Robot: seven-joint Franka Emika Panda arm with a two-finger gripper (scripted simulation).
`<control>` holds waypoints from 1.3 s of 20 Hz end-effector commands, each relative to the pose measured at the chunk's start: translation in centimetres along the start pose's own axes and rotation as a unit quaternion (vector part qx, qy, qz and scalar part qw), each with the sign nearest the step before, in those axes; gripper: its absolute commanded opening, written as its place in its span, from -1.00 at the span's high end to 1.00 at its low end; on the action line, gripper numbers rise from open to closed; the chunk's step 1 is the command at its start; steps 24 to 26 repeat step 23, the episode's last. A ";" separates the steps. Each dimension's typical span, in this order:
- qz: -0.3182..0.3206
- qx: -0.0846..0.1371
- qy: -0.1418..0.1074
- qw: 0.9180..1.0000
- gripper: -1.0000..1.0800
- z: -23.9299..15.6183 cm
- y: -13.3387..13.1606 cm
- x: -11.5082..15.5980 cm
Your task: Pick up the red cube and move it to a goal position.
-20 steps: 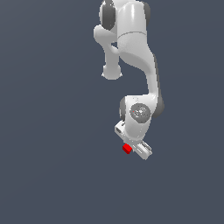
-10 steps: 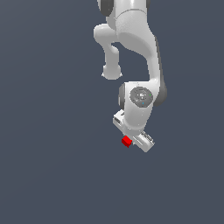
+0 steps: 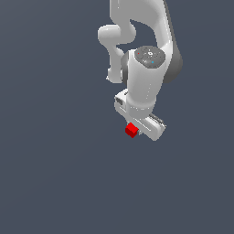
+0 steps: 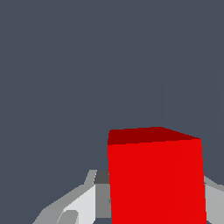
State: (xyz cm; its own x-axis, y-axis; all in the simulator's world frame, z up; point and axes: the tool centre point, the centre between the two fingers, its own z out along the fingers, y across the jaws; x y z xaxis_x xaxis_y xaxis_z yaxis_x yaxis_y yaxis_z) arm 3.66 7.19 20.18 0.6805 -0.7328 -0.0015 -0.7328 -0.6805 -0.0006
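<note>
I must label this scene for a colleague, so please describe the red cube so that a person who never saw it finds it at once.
Follow the white robot arm down to its claw. There sits the red cube, far smaller than the claw; in the wrist view it sits between the grey fingers. It is the only coloured thing against white arm and dark grey background.

One red cube, one end effector — one white robot arm

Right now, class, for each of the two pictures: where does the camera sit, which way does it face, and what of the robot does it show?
Exterior view: off the arm, apparently high, facing down on the white jointed arm, its gripper and the small bright-red cube.
Wrist view: on the wrist, facing out past the pale grey fingers, the cube close up.
Both views show the cube at the gripper, on plain dark grey.
</note>
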 end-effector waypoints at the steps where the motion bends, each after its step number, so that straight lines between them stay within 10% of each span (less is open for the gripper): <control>1: 0.000 0.000 0.000 1.000 1.00 -3.0 0.7 -0.2; 14: 0.000 0.000 0.001 1.000 1.00 -15.1 3.1 -0.5; 26: 0.000 0.000 0.001 1.000 1.00 -17.4 3.5 -0.6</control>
